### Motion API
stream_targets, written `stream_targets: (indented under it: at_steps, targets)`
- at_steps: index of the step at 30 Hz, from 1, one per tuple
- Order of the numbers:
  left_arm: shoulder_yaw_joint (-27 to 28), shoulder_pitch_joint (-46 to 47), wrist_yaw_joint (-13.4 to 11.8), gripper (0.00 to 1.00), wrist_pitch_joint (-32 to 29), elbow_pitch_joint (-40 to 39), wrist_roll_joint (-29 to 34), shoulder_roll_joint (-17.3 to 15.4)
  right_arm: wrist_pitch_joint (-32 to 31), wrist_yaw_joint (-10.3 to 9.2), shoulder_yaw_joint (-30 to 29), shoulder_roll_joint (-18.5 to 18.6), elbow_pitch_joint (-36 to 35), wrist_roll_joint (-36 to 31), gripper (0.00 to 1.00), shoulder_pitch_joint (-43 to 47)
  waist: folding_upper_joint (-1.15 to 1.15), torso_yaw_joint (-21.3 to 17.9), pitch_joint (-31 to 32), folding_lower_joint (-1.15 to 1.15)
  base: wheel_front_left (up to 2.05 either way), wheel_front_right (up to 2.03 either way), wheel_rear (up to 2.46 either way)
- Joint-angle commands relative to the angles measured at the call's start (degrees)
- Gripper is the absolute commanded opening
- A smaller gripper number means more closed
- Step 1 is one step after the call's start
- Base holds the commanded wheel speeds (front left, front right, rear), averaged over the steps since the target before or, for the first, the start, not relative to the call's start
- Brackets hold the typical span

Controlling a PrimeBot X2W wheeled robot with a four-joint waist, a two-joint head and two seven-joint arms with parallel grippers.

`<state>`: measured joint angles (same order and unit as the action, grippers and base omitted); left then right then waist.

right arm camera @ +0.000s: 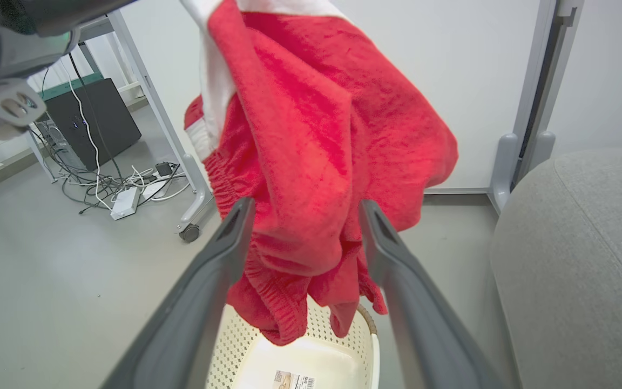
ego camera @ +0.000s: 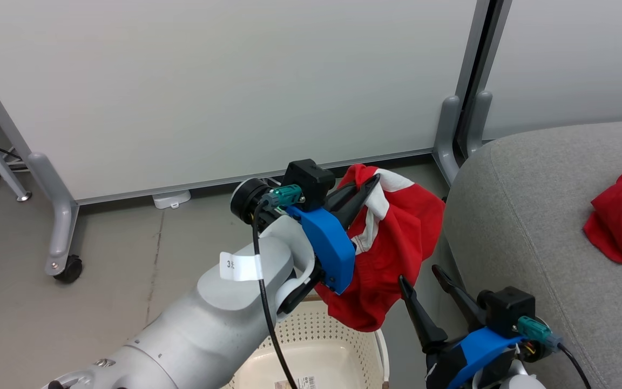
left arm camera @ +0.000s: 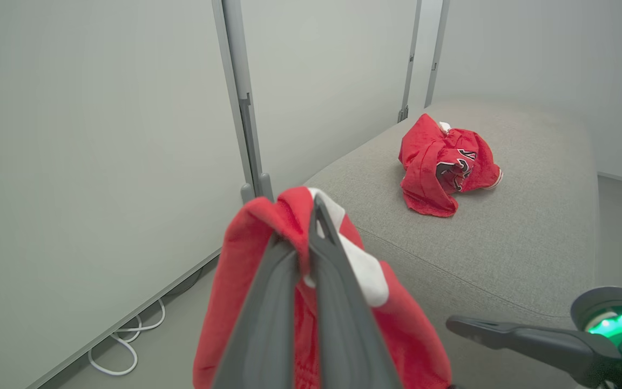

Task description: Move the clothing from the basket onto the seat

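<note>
Pale partition panels (ego camera: 235, 81) behind; grey seat (ego camera: 532, 227) at right, jersey (ego camera: 619, 221) lying on it. Centre frame: clamps red shorts (ego camera: 397, 248) in left gripper (ego camera: 374, 181) jaws, above basket (ego camera: 343, 337). Lower right: right gripper (ego camera: 419, 273) jaws apart, holding nothing.

Pale grey forearm (ego camera: 224, 319), blue wrist bracket (ego camera: 330, 246), black cable (ego camera: 262, 281), long dark fingers (ego camera: 362, 195)

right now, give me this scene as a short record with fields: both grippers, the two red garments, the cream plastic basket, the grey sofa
cream perforated plastic basket: low in the head view, barcode sticker showing on its bottom
grey woven-fabric sofa: right of the basket
left gripper: shut on red white-striped shorts, hanging above the basket
right gripper: open, holding nothing
red lettered jersey: crumpled on the sofa
left to do: shorts onto the sofa
</note>
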<state>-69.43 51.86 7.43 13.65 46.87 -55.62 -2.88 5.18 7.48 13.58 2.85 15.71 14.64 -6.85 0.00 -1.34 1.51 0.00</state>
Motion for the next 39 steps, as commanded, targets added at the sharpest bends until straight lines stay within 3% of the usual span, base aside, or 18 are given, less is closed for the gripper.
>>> stream_targets:
  at_steps: [1,10,22,23,25,39]
  targets:
    - [-0.4,0.2,0.1,0.00,0.2,0.1,-0.6,0.0,0.0,0.03,0.2,0.1,0.3,0.1,1.00,-0.9,0.00,0.0,-0.1,0.00,0.00,0.00,0.00]
    - [-1.4,0.9,0.1,0.00,0.6,0.0,-1.8,0.0,-0.9,0.03,2.3,0.1,4.5,-0.4,1.00,-6.2,0.00,-0.1,-0.8,0.00,0.00,0.00,0.00]
    - [-2.9,0.9,0.1,0.00,0.7,-1.3,-3.3,0.0,-0.8,0.02,6.5,0.1,17.3,2.3,1.00,-17.2,0.00,0.3,-1.1,0.00,0.00,0.00,0.00]
    - [-3.0,1.0,0.1,0.00,0.7,-1.3,-3.3,0.0,-0.6,0.03,6.8,0.1,18.2,2.7,0.58,-17.9,0.00,0.2,-1.1,0.00,0.00,0.00,0.00]
    - [-3.2,1.0,0.1,0.00,0.7,-1.5,-3.4,0.0,-0.1,0.02,7.8,0.1,19.6,3.3,0.00,-19.0,0.00,0.2,-1.1,0.00,0.00,0.00,0.00]
    - [-3.8,0.8,0.1,0.00,0.8,-0.7,-4.0,0.0,3.2,0.02,11.4,0.1,25.0,6.8,0.00,-21.9,0.00,-0.5,-0.6,0.00,0.00,0.00,0.00]
